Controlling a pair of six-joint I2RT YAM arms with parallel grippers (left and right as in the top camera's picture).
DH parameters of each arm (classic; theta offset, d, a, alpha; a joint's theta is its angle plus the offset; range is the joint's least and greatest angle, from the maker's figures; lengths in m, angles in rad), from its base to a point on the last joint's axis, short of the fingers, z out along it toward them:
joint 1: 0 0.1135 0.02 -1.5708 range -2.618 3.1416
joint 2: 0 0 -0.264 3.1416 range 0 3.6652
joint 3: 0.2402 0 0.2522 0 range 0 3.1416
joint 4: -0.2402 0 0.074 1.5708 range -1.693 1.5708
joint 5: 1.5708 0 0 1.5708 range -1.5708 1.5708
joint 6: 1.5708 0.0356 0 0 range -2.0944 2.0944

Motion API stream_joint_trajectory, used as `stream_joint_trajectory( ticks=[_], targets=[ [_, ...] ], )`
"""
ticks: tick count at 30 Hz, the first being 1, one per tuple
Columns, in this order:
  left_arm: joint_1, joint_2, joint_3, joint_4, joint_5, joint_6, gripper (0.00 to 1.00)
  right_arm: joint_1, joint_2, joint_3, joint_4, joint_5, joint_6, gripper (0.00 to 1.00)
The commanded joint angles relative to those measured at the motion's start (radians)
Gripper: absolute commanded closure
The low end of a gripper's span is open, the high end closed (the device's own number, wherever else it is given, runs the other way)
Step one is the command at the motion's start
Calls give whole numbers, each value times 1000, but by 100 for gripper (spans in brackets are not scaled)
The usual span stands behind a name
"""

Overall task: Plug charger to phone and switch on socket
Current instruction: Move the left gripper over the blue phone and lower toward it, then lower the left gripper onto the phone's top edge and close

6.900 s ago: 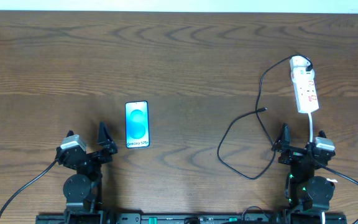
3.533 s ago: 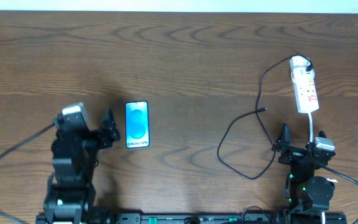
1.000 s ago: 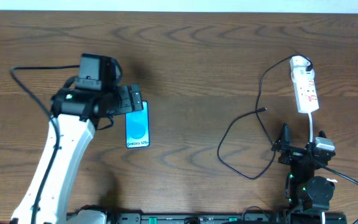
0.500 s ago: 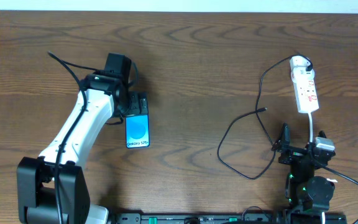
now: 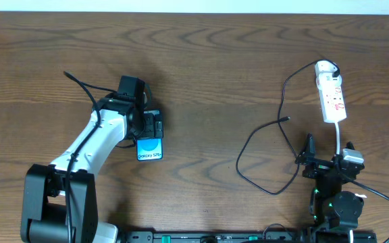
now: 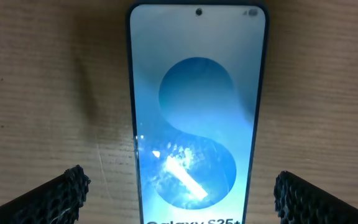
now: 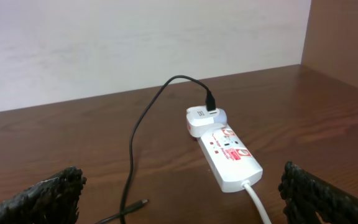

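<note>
The phone (image 5: 150,148) lies flat on the wooden table, left of centre, its blue screen up and its "Galaxy S25" text at the near end. My left gripper (image 5: 151,125) hovers over the phone's far half, open, with a finger on each side of the phone (image 6: 197,112) in the left wrist view (image 6: 179,199). The socket (image 5: 331,94) is a white power strip at the far right. The charger cable (image 5: 250,144) runs from it in a loop, and its plug tip (image 5: 287,119) lies free on the table. My right gripper (image 5: 328,156) rests open and empty near the front edge.
A white cord (image 5: 340,133) runs from the socket toward my right arm's base. In the right wrist view the socket (image 7: 225,152), the charger cable (image 7: 135,130), its plug tip (image 7: 143,203) and the white cord (image 7: 257,202) lie ahead of the open fingers (image 7: 179,199). A pale wall stands behind the table.
My left arm has swung out from its rest pose and settled over the phone's far end, fingers open astride it. The right arm, cable and socket have not moved.
</note>
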Motion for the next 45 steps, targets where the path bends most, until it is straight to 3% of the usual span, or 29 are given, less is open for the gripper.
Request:
stream_joint_trajectory(
  ticks=[1, 22, 45],
  targets=[
    [-2, 8, -4, 12, 12, 24, 2, 2, -6, -1, -2, 8, -6, 1],
    [-72, 11, -6, 55, -83, -71, 2, 2, -6, -1, -2, 8, -6, 1],
    [-73, 11, -47, 119, -122, -74, 2, 2, -6, -1, -2, 8, -6, 1]
  ],
)
